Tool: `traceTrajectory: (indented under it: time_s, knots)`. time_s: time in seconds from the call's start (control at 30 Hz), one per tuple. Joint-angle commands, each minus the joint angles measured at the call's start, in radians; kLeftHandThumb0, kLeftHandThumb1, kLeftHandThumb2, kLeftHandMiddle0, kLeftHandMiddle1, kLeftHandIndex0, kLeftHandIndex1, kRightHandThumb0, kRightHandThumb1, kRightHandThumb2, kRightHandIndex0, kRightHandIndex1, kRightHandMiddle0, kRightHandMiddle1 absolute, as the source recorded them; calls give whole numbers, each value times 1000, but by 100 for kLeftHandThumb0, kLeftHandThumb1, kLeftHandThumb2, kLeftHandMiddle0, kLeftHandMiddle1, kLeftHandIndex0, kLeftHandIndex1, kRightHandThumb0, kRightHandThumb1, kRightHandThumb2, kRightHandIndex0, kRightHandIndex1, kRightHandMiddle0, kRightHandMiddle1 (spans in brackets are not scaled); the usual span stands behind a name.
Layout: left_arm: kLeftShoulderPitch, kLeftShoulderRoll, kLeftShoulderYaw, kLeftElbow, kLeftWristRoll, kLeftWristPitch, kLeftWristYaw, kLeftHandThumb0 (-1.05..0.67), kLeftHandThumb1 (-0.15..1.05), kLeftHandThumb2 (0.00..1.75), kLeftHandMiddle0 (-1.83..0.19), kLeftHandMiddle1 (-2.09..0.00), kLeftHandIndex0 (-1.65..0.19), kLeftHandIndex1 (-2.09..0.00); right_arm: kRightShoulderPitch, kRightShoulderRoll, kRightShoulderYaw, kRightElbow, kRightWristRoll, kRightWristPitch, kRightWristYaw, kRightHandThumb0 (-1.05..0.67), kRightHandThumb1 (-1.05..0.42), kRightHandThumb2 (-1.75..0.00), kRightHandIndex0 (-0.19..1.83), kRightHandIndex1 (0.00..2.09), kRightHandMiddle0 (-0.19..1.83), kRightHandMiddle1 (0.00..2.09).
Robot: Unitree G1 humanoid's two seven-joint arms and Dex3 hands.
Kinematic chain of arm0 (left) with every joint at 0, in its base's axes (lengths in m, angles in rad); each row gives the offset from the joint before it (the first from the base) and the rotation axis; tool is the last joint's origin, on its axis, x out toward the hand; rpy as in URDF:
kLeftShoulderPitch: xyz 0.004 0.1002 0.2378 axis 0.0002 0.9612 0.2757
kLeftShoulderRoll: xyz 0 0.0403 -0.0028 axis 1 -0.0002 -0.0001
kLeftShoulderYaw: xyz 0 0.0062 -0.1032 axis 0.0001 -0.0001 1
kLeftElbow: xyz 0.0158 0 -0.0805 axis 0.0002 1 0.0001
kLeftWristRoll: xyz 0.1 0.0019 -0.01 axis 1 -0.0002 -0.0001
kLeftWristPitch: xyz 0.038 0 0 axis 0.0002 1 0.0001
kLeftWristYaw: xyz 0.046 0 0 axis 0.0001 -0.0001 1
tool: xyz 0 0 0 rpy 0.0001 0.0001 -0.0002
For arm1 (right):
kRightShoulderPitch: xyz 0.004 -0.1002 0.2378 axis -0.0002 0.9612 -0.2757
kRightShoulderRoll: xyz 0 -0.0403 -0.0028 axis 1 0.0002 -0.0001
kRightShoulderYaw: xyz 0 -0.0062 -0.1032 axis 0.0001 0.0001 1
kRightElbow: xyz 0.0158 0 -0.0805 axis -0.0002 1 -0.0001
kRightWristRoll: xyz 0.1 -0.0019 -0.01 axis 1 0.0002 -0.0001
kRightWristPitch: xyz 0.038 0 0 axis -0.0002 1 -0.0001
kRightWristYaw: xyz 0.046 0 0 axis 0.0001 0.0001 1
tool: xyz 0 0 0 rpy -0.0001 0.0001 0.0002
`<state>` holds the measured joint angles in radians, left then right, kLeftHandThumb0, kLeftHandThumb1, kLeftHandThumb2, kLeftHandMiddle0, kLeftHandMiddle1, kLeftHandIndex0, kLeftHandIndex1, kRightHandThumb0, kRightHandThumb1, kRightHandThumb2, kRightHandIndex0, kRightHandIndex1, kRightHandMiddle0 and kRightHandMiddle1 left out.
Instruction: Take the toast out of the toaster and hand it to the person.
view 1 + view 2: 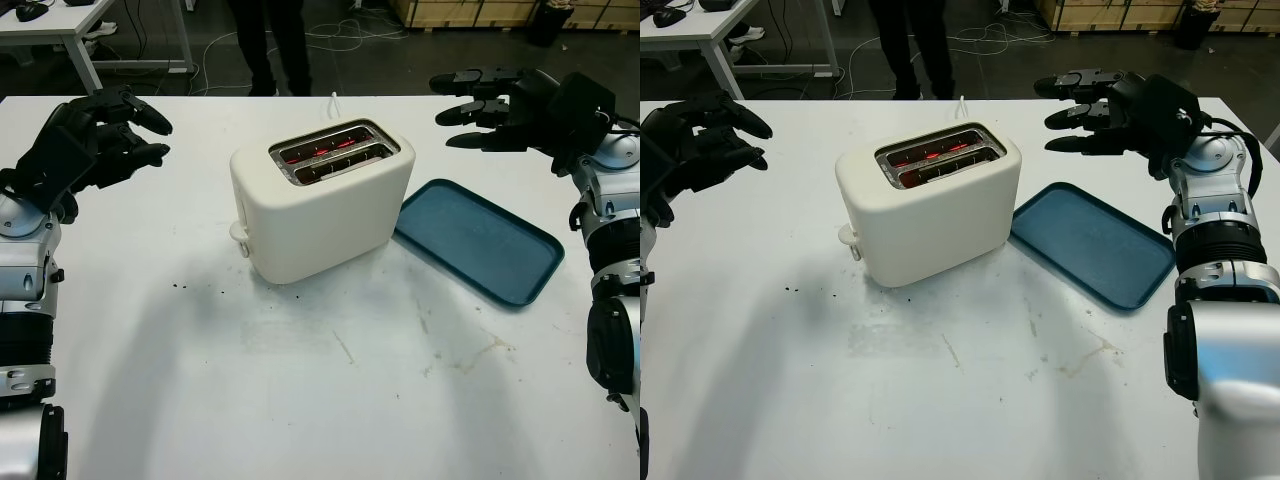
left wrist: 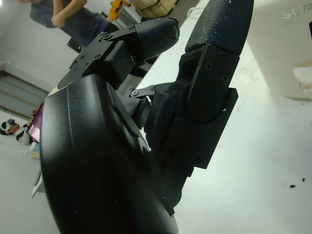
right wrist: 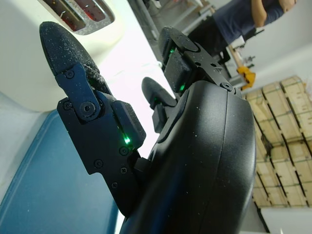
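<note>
- Toaster (image 1: 320,200) mid-table, slots glowing; tray (image 1: 480,240) touching its right side.
- We see left hand (image 1: 95,135) mostly closed near left edge, right hand (image 1: 500,110) open above far right corner, both holding nothing.

Left hand (image 1: 95,135) and right hand (image 1: 505,105): matte black shells, three chunky fingers with grainy textured pads, small black screws at the joints. Green LED lit inside the right hand. Forearms are silver-grey segments with black joints. Person (image 1: 268,45): dark trousers, dark blue top.
</note>
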<state>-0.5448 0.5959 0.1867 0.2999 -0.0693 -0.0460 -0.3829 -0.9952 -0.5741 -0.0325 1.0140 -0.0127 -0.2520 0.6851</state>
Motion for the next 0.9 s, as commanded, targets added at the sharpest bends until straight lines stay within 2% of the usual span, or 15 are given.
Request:
traceTrajectory:
  time_s: [0.0,0.87]
  knots:
    - [-4,2,-3,-5,12,-13,7,-105,88,0,-62,-134,-58,-120,3,-3,-2,5,0,-8,6,-82,-73,0,40,50,53,0]
    - [-9,2,-6,-2,12,-7,8,-105,87,0,-63,-132,-59,-119,0,0,1,2,-4,-9,7,-83,-73,0,35,55,55,1]
